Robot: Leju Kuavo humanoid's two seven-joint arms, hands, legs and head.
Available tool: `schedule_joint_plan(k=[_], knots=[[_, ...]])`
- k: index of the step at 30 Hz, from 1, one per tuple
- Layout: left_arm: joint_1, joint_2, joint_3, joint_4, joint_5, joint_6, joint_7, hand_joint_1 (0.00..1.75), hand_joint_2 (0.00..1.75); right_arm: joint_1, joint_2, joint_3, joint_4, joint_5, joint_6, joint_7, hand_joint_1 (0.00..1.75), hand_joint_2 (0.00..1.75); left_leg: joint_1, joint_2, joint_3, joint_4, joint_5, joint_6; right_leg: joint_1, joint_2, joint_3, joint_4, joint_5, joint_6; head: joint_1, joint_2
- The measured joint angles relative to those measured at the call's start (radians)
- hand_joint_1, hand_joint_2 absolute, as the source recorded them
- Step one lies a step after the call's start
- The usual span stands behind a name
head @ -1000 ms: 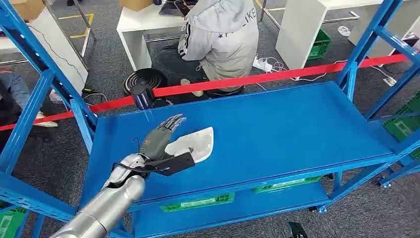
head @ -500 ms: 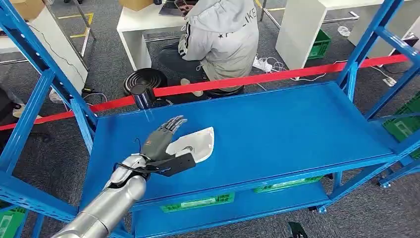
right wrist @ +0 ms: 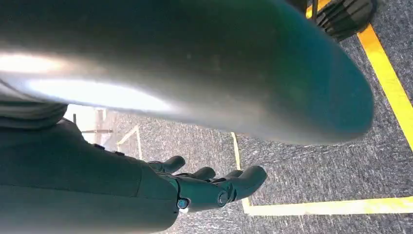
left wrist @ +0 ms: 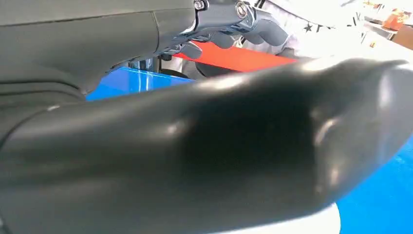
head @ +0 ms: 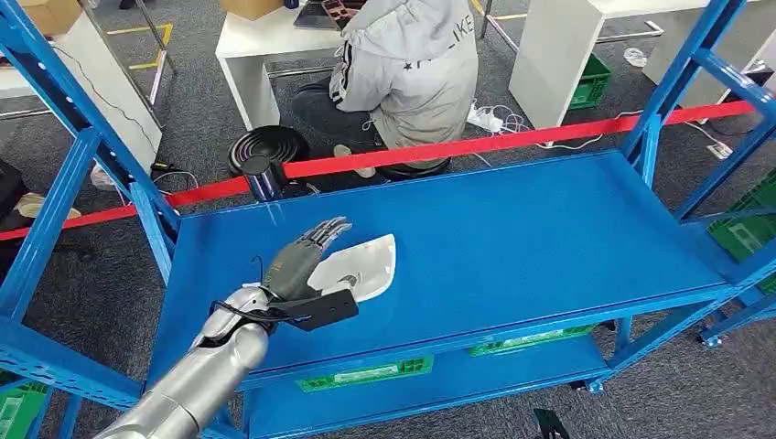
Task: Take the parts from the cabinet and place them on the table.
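A white, flat, shell-like part (head: pixel 363 264) lies on the left half of the blue cabinet shelf (head: pixel 549 238). My left hand (head: pixel 300 261) reaches in from the near left. Its fingers (head: pixel 325 230) are stretched out straight and apart over the part's left edge, and nothing is gripped. In the left wrist view the thick dark thumb (left wrist: pixel 219 156) covers most of the picture, with the fingers (left wrist: pixel 229 19) above it and a strip of the white part (left wrist: pixel 311 226) under the thumb. My right hand (right wrist: pixel 214 187) hangs over grey carpet, fingers loosely bent and holding nothing.
Red tape (head: pixel 512 142) runs along the shelf's far side. A person in a grey hoodie (head: pixel 412 64) sits just beyond it, next to a black round stool (head: pixel 267 151). Blue uprights (head: pixel 55 119) frame both ends. Green crates (head: pixel 366 373) sit on the lower shelf.
My left hand has crept a little to the right, further over the part's left edge. The part has not moved. A person's foot at the far left has drawn back.
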Motion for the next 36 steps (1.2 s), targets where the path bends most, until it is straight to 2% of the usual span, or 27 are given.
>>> schedule_joint_plan(k=[10,24,36], knots=[[0.013,0.008,0.002,0.002,0.0,0.001,-0.007,0.0,0.0,0.0,-0.003,-0.007,0.0,0.0,-0.002,0.01,0.0,0.0,0.0,0.0,0.0,0.0,0.0,0.0,0.0,0.0,0.0,0.0,0.0,0.0,0.0,0.0],[0.064,0.014,0.002,0.019,-0.013,0.003,0.038,0.0,0.0,0.0,-0.003,-0.011,0.0,0.008,-0.007,0.013,0.0,0.0,0.0,0.0,0.0,-0.001,0.0,0.0,0.0,0.0,0.0,-0.001,0.0,0.0,0.0,0.0],[0.09,0.015,0.002,0.026,-0.013,0.003,0.038,0.0,0.0,0.0,-0.004,-0.012,0.0,0.009,-0.007,0.013,0.0,0.0,0.0,0.0,-0.001,-0.001,0.0,0.0,0.0,0.0,0.0,-0.002,0.0,0.0,0.0,0.0]])
